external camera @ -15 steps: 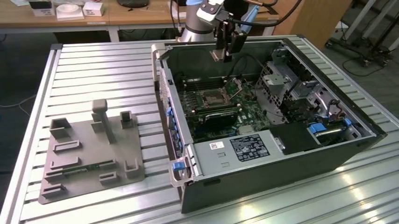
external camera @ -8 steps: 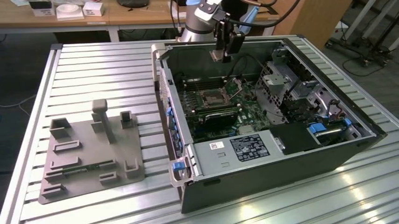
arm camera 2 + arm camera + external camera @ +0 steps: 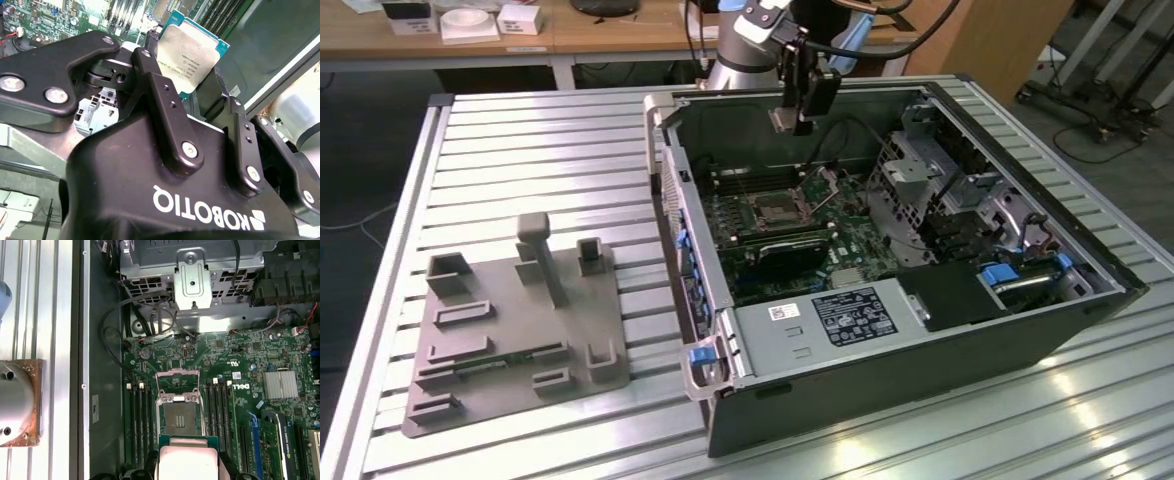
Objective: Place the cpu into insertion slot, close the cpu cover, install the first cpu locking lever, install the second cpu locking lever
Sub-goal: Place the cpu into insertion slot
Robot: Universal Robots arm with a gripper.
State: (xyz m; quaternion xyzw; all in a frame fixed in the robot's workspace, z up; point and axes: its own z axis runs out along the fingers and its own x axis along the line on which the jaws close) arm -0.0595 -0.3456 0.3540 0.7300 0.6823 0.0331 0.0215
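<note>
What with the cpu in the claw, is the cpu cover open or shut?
Open: the cpu cover stands raised, the insertion slot exposed.

— What does the gripper (image 3: 187,70) look like?
— Matte black all over. Behind the fingers (image 3: 162,105) is a bulky rounded housing (image 3: 115,185) with white lettering (image 3: 205,212) across it.
— And the fingers themselves?
— Flat black bars, each with small holes along it and a silver screw (image 3: 189,148) at its base. Outside them are broader black links (image 3: 50,70) with round silver bolt heads.
— The arm (image 3: 747,45) behind the tool?
— Grey, rounded segments in the exterior view, with a black cable (image 3: 931,25) looping beside the wrist.
</note>
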